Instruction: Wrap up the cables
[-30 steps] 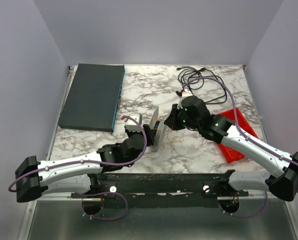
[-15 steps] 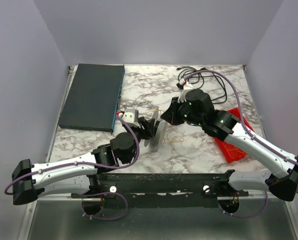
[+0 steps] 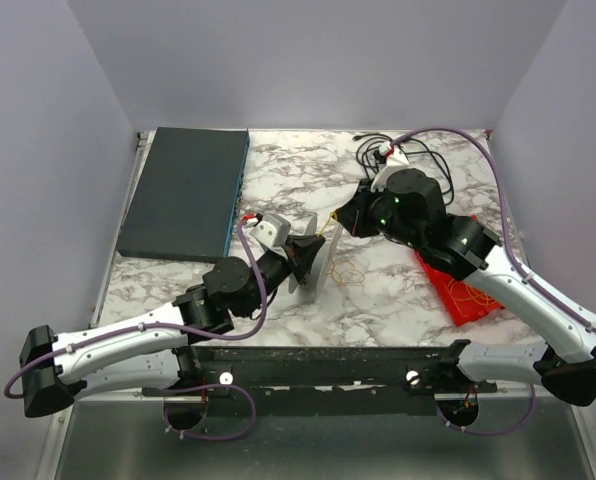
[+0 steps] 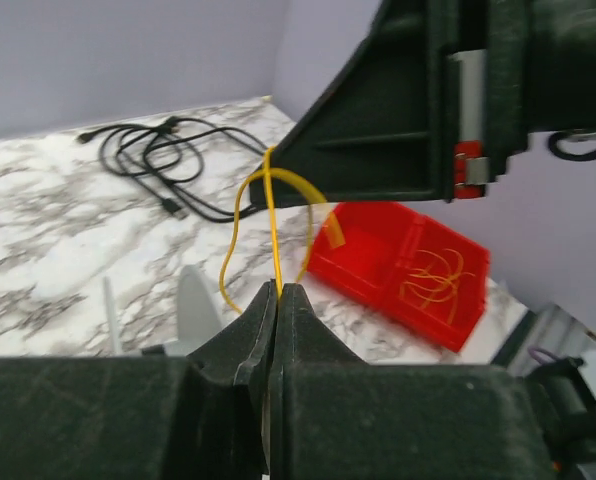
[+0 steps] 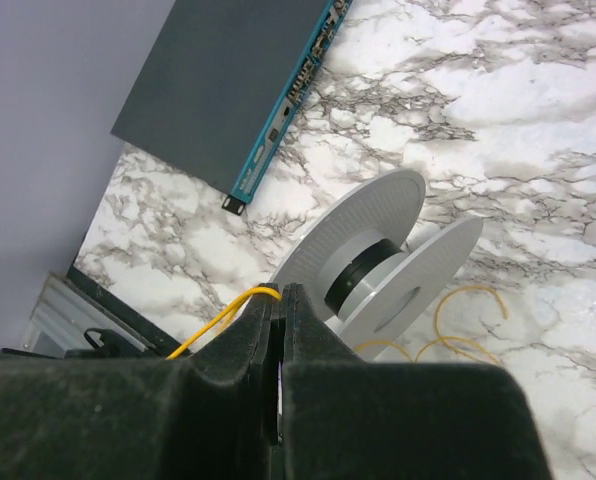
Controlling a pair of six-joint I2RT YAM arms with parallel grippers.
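A thin yellow cable [image 4: 271, 230] runs taut between my two grippers above the table. My left gripper [image 4: 278, 290] is shut on one part of it. The right gripper [image 5: 281, 290] is shut on the strand too, which bends out to its left [image 5: 218, 320]. In the top view both grippers, left [image 3: 308, 252] and right [image 3: 350, 220], meet over a grey spool [image 3: 318, 268] with a black core [image 5: 363, 272], standing on edge. Loose yellow loops [image 3: 350, 272] lie on the marble beside the spool.
A red tray [image 3: 465, 280] holding more yellow strands [image 4: 433, 280] sits at the right. A coiled black cord [image 3: 393, 160] lies at the back. A flat dark box [image 3: 183, 195] fills the back left corner.
My left gripper has shut on the yellow strand and moved right, toward the spool. The right gripper has pulled up and back, drawing the strand taut.
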